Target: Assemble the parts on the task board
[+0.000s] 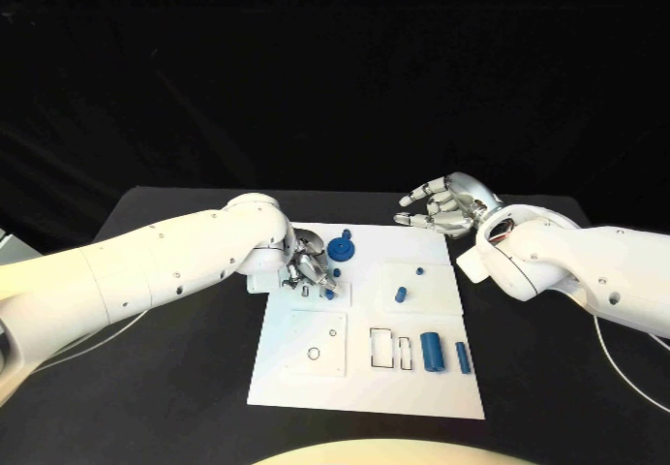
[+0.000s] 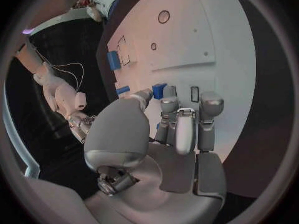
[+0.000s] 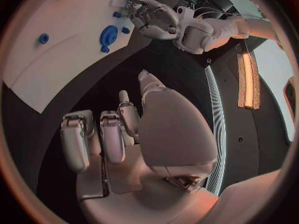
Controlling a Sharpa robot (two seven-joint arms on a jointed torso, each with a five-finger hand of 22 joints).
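The white task board (image 1: 363,387) lies mid-table. My left hand (image 1: 305,263) reaches down over its far left part. In the left wrist view the left hand (image 2: 168,129) is part open above the board, with a small blue block (image 2: 159,90) beyond its fingertips. A round blue part (image 1: 341,252) sits right beside that hand. My right hand (image 1: 447,205) hovers over the black table beyond the board's far right corner, fingers loosely bent and apart, holding nothing. The right wrist view shows the right hand (image 3: 124,134), the round blue part (image 3: 108,36) and the left hand (image 3: 156,22).
Two small blue pegs (image 1: 419,270) (image 1: 400,294) stand on the board's right middle. A blue cylinder (image 1: 433,351) and a thin blue bar (image 1: 462,356) lie near the front right, beside black rectangular outlines (image 1: 380,347). A square plate with holes (image 1: 315,344) lies front left.
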